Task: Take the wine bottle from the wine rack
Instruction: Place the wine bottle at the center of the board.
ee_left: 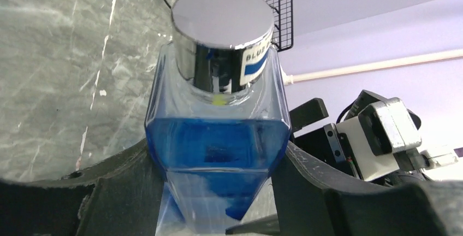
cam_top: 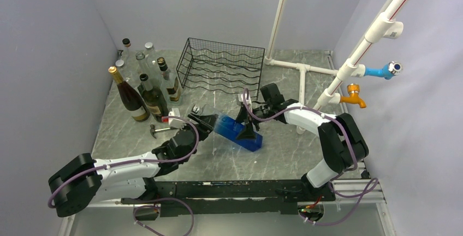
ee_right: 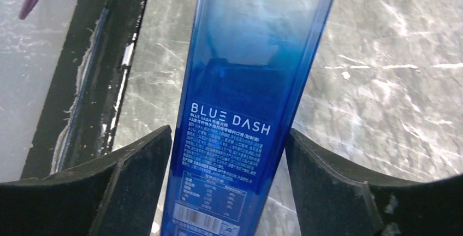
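The wine bottle (cam_top: 238,133) is blue and square, with a shiny silver cap (ee_left: 222,17). It is out of the wine rack (cam_top: 221,66) and lies on its side just in front of it, over the gray tabletop (cam_top: 289,157). I cannot tell if the bottle rests on the tabletop. Its cap end is closer to the rack and its bottom end is farther from it. The left fingers (ee_left: 125,192) squeeze the bottle from both sides just below the cap, so they hold it. The right fingers (ee_right: 136,181) sit on either side of the bottle's lower part, where the white words are. There is a thin gap on each side, so they are a little apart and do not hold it. The rack is black wire with wavy rows, and no bottle lies in it. To the left of the rack a group of other bottles (cam_top: 144,88) stands upright. To the right of the rack are white pipes (cam_top: 303,69).
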